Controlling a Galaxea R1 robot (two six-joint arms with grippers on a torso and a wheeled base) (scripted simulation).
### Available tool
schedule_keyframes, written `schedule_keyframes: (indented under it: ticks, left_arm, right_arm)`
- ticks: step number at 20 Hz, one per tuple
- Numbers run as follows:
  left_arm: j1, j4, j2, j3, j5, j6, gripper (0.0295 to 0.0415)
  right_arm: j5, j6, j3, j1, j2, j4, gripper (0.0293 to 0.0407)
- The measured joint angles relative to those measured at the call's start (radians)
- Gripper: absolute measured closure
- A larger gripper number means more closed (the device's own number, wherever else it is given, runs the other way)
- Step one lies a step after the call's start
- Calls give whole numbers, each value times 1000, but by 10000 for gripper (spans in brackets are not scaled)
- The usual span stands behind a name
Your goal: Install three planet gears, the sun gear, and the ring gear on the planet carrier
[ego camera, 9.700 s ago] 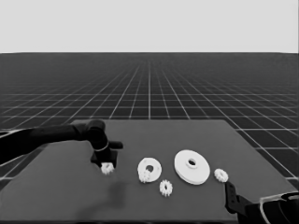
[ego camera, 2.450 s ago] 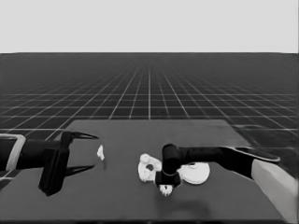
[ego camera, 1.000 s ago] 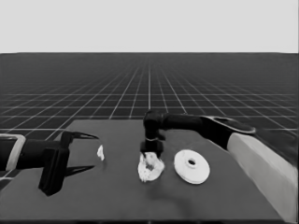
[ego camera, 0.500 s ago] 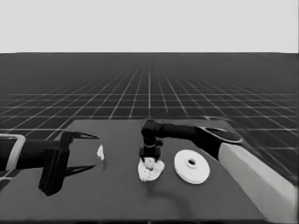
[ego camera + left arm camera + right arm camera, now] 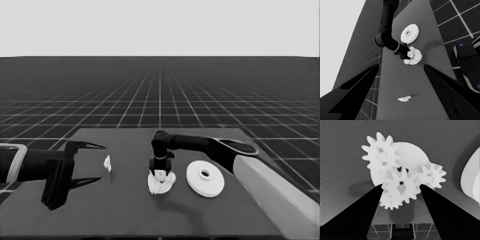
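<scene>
The right gripper (image 5: 160, 173) hangs over the smaller round part (image 5: 161, 183), in the middle of the tabletop (image 5: 125, 215), and its fingers (image 5: 362, 212) grasp a small gear (image 5: 401, 187) between them, one tip on each side of the toothed rim. In the right wrist view this gear sits above the middle of the smaller round part, with three other gears around it: one (image 5: 381, 155) on the far side, one (image 5: 431, 176) beside it toward the larger round part, one (image 5: 388, 201) mostly hidden under the held gear. So the step in hand looks like seating the centre gear among the three outer ones.

To do it well, the gear should come straight down with its hole over the centre of the part, and its teeth must fall into the gaps of all three neighbours; a slight turn may be needed if tooth meets tooth. Whether it is already fully seated I cannot tell. The fingers should let go only once it lies level, then lift straight up so no neighbour is dragged.

The larger round part (image 5: 205, 178) lies just beside, untouched. The left gripper (image 5: 82, 164) waits over the tabletop's left end, fingers spread and empty, near a thin white piece (image 5: 107, 163).
</scene>
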Motion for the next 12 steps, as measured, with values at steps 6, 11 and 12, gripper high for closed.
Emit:
schedule_keyframes:
  ticks: [6, 11, 12]
  left_arm:
    - [0, 0, 0, 0, 0, 0, 326]
    - [0, 0, 0, 0, 0, 0, 326]
    - [0, 0, 0, 0, 0, 0, 326]
  right_arm:
    - [0, 61, -1, -4, -1, 0, 391]
    - [0, 113, -1, -6, -1, 0, 390]
    - [0, 124, -1, -6, -1, 0, 390]
